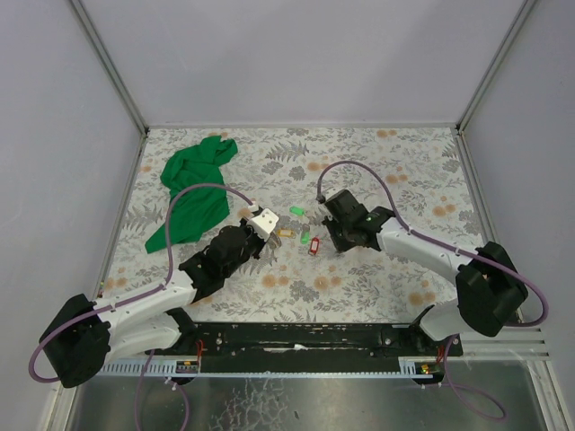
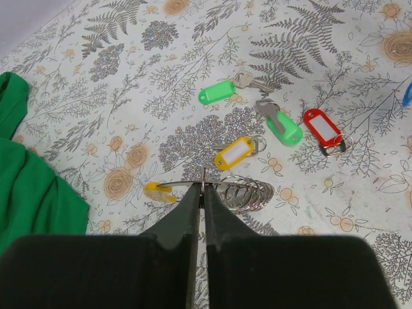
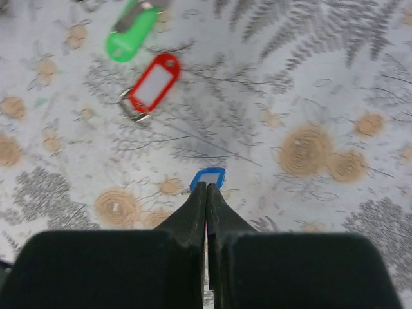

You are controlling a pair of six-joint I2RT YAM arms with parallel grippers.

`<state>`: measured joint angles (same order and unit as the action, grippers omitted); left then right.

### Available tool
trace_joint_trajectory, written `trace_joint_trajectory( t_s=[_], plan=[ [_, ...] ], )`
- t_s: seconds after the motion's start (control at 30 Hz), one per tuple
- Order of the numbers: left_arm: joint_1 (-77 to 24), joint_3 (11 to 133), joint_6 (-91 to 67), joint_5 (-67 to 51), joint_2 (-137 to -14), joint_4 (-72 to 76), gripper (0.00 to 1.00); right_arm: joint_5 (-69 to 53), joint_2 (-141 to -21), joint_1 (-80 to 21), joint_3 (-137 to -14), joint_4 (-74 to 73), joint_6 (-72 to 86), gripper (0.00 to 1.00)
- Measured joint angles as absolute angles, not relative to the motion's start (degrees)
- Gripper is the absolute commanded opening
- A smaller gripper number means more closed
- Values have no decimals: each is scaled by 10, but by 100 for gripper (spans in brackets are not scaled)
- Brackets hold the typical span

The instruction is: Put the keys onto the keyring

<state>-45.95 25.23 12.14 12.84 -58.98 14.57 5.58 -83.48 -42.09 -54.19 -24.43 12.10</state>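
Note:
My left gripper (image 2: 203,190) is shut on the keyring (image 2: 177,184), a thin silver wire ring seen edge-on well above the table. A yellow tag (image 2: 159,192) hangs on the ring at the left, and a bunch of small rings (image 2: 248,193) sits on it at the right. Loose keys lie beyond: a yellow tag (image 2: 235,152), two green tags (image 2: 215,93) (image 2: 284,129) and a red tag (image 2: 324,127). My right gripper (image 3: 206,187) is shut over a blue-tagged key (image 3: 210,176), close above the table. In the top view the grippers (image 1: 269,229) (image 1: 329,235) face each other across the keys.
A large green cloth (image 1: 193,189) lies crumpled at the back left, and also shows at the left edge of the left wrist view (image 2: 32,187). The floral tablecloth (image 1: 404,171) is walled in by white panels on three sides.

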Motion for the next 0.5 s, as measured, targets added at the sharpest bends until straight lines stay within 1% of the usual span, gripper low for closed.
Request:
trace_joint_trajectory(
  t_s=[0.3,0.5],
  plan=[
    [-460,252,120,128,-592,146,0,208,-835,-342,-555,-263,197,0],
    [-460,252,118,124,-597,146,0,230,-838,-340,-528,-240,256,0]
  ],
)
